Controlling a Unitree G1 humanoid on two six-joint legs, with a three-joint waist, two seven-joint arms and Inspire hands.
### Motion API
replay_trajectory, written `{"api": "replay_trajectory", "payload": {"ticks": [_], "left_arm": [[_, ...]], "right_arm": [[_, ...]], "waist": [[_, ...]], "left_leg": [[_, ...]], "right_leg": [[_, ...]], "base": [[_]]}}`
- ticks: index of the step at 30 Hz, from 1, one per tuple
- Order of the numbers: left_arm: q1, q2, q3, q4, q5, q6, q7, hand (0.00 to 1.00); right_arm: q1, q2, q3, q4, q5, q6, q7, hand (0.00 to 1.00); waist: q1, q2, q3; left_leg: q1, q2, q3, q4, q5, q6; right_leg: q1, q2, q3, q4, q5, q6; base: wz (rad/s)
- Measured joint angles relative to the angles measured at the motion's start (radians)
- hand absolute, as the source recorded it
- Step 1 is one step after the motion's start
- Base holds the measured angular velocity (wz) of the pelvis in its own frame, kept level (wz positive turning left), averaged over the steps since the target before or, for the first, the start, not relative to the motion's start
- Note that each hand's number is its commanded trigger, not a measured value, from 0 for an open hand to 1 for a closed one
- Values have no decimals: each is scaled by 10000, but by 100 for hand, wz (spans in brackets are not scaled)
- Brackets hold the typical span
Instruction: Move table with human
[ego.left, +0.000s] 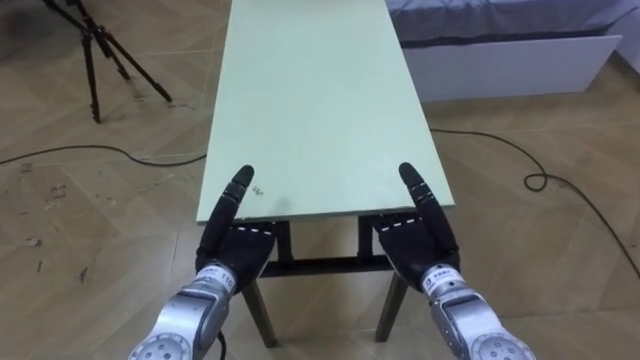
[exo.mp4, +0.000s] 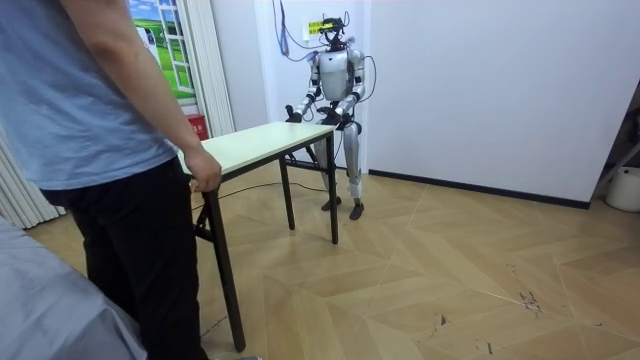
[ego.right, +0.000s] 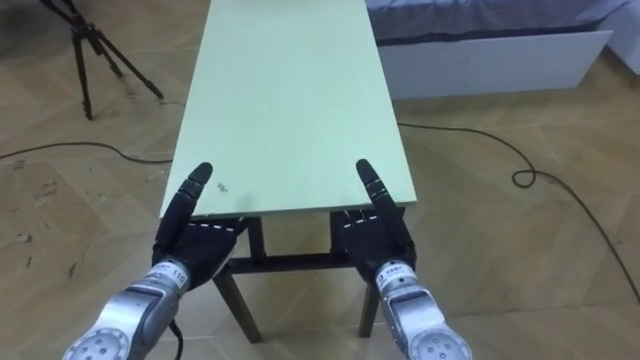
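1. The left hand (ego.left: 238, 245) sits at the near short edge of the pale green rectangular tabletop (ego.left: 320, 100), by its left corner. Part of it lies over the top and part beneath, and it is not clenched there.
2. The right hand (ego.left: 418, 240) sits likewise by the right corner of that edge, and it is not clenched either.
3. Black metal legs (ego.left: 260, 315) carry the tabletop over a wooden herringbone floor (ego.left: 80, 220).
4. At the far end stands a person (exo.mp4: 90, 120) in a blue shirt. The person's hand (exo.mp4: 205, 172) is curled on the tabletop's corner.
5. A black tripod (ego.left: 90, 65) stands to the left. A white bed frame (ego.left: 510, 65) stands to the right, with a black cable (ego.left: 537, 180) on the floor near it.
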Motion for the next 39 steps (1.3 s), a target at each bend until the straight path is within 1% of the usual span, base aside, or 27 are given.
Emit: {"api": "replay_trajectory", "payload": {"ticks": [2,5,8,12,13,15,17,20,25,27,39], "left_arm": [[-3,-1,0,7,1,-1,-1,100],[-16,-48,-49,127,92,3,0,100],[-15,-111,-52,324,286,-7,62,100],[12,-126,-10,441,380,-43,93,100],[12,-126,-29,439,414,-58,95,100],[10,-138,-58,434,552,-101,127,100],[11,-138,-65,435,546,-123,244,100],[7,-183,-70,429,550,-153,257,100],[6,-176,-216,431,558,-330,256,100],[5,-177,-229,453,554,-334,256,100],[3,-170,-263,468,552,-343,210,100]], "right_arm": [[-2,24,12,0,-3,3,-15,100],[-10,85,24,143,-10,-23,-590,100],[-12,190,36,282,-52,-141,-924,100],[-6,289,183,266,-99,-254,-1001,100],[-5,270,260,255,-128,-340,-1002,100],[-7,285,361,249,-174,-549,-1029,100],[-5,272,434,248,-211,-609,-1071,100],[-6,276,436,226,-221,-650,-1073,100],[-4,270,536,222,-229,-803,-1077,100],[-1,272,536,222,-225,-815,-1099,100],[-2,268,540,221,-209,-841,-1120,100]], "waist": [[-7,0,0],[11,7,4],[4,8,4],[-1,10,2],[-8,12,1],[-11,21,-4],[-27,27,-1],[-60,26,-2],[-45,38,1],[-55,58,13],[-74,81,17]], "left_leg": [[3,-1,1,-19,0,0],[-45,-6,11,-61,0,0],[-132,-9,5,-100,0,0],[32,-10,-66,-281,0,-1],[60,-13,-145,-323,1,-1],[196,-18,-557,-462,1,-1],[256,-23,-745,-466,1,0],[276,-43,-746,-499,1,-1],[318,-42,-746,-527,1,0],[348,-41,-727,-545,1,0],[366,-40,-713,-545,1,-1]], "right_leg": [[-1,-2,-1,-10,0,1],[-70,-3,-1,-14,0,1],[-156,-3,-19,-25,0,1],[-139,17,45,-13,1,2],[-138,24,37,-3,1,2],[-136,53,38,88,1,2],[-118,46,7,166,1,1],[-97,33,56,156,1,2],[-63,34,53,154,1,2],[-18,31,61,132,1,2],[9,29,57,128,1,2]], "base": [[0],[0],[0],[-6],[-5],[-2],[-3],[0],[0],[0],[0]]}}
